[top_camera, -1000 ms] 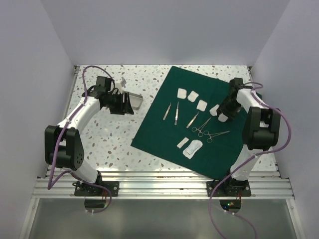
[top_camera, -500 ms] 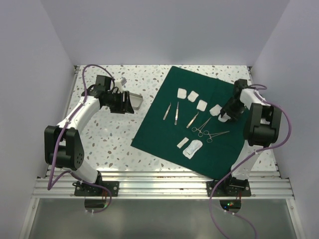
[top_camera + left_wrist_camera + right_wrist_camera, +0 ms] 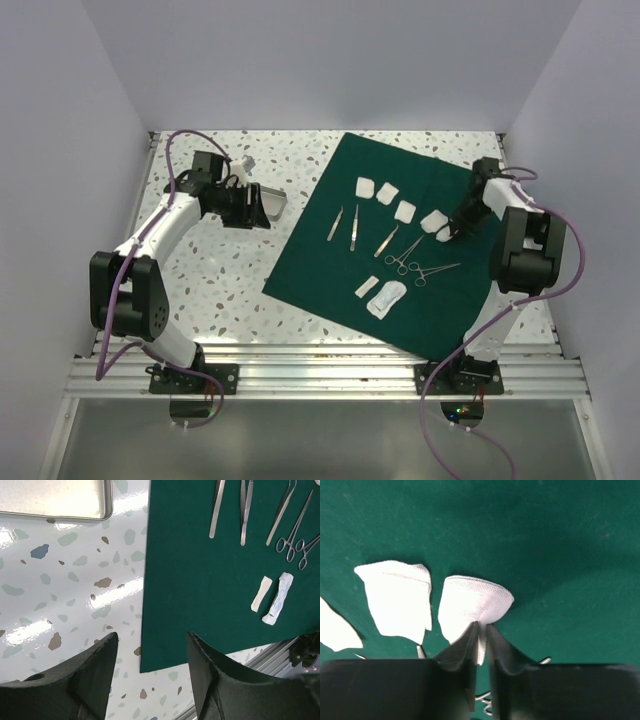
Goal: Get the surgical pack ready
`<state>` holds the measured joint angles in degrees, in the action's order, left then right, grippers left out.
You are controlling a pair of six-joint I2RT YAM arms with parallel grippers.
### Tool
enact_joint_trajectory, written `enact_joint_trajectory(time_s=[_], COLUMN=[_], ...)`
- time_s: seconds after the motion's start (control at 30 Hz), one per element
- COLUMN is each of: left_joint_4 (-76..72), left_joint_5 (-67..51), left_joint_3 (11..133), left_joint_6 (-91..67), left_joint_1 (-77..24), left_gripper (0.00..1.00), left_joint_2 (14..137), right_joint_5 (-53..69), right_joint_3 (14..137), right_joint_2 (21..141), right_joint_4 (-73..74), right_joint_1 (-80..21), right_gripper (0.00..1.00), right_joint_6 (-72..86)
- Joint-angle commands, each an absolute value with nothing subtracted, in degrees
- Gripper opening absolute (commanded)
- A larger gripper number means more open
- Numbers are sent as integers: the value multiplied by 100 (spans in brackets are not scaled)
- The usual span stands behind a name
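Observation:
The surgical pack's dark green drape [image 3: 320, 270] lies spread flat on the table, at an angle. On it lie tweezers [image 3: 336, 224], forceps [image 3: 418, 268], two white packets [image 3: 385, 297] and a row of white gauze squares [image 3: 375, 189]. My right gripper [image 3: 482, 626] is down on the drape [image 3: 560, 540], shut on the near edge of the rightmost gauze [image 3: 470, 605], which bunches up between the jaws. In the overhead view that gripper [image 3: 447, 232] is at the drape's right side. My left gripper [image 3: 151, 637] hangs open and empty above the table just left of the drape.
A shallow metal tray [image 3: 272, 203] sits on the speckled table left of the drape, beside the left wrist. A second gauze [image 3: 397, 597] lies just left of the pinched one. White walls enclose three sides.
The right gripper's jaws have shut on the rightmost gauze and its wrist has swung out toward the drape's right edge. The left arm has barely shifted.

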<state>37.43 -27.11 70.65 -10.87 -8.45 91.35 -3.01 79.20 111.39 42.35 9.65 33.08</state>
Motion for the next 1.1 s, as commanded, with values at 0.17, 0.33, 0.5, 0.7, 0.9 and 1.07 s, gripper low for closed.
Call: enact_joint_trajectory(time_s=[0.17,0.33,0.5,0.7,0.9,1.07], left_joint_4=[3718,3691,3726,3762,3771,3814], left_joint_5=[-2953,-2997,-3032,-2997,-2971,-2927], left_joint_3=[7189,7181,7216,7242,7268,7260], left_joint_6=[-1037,-1063,-1037,-1028,-1028,-984], left_joint_1=[-870,-870,-870,-870,-870,-870], left_gripper=[60,60,59,59,59,59], left_joint_2=[9158,9220,9246,9264,9246,9264], right_joint_5=[-132,412,852,1520,1503,1397], right_joint_3=[8174,8077,8147,8226,8315,8244], right_joint_2=[10741,10178,10213,10476,10898,11039], right_joint_4=[4342,4140,3851,3210,2892,2786], right_joint_1=[1028,1028,1020,1002,879,879], right_gripper=[0,0,0,0,0,0], right_joint_6=[3076,3181,3471,3691,3788,3700])
